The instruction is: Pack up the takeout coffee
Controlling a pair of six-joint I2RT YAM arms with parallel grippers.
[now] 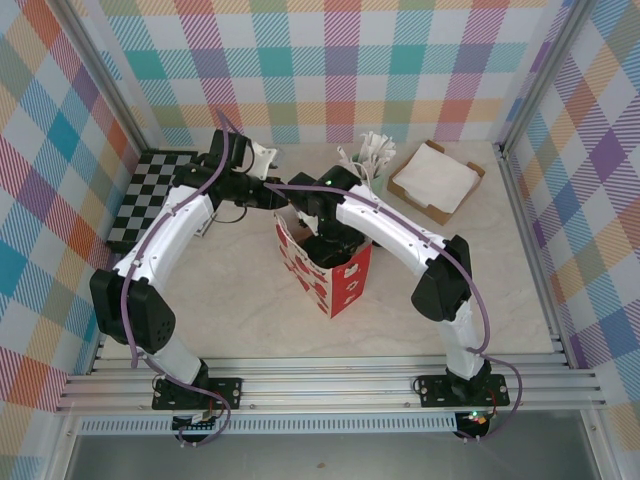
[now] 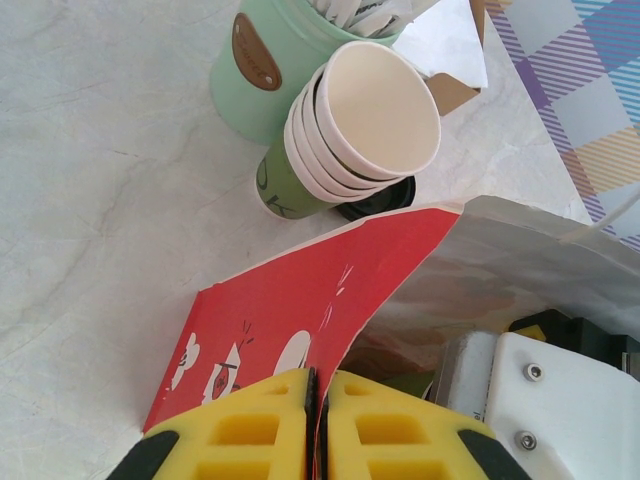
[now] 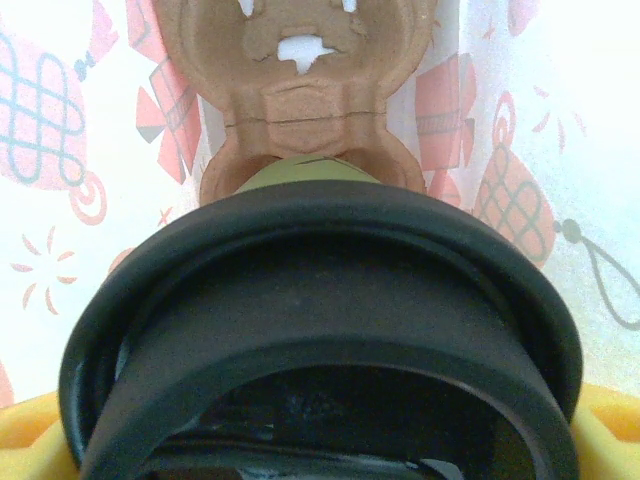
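The red-and-white paper bag (image 1: 345, 285) stands mid-table with its mouth open. My left gripper (image 2: 318, 420) is shut on the bag's red top edge (image 2: 300, 310) and holds that side out. The right arm (image 1: 390, 225) reaches down into the bag. Inside, the takeout coffee's black lid (image 3: 320, 300) sits between the yellow fingers (image 3: 612, 430) of my right gripper (image 3: 320, 440), with a sliver of green cup wall (image 3: 310, 172) beyond it. A brown cardboard carrier (image 3: 300, 100) lies at the bag's bottom past the cup.
A stack of cream paper cups (image 2: 370, 120) leans against a green cup of white cutlery (image 2: 265, 70) just behind the bag. A cardboard box of napkins (image 1: 436, 180) sits back right, a checkered board (image 1: 150, 195) back left. Plaid walls enclose the table.
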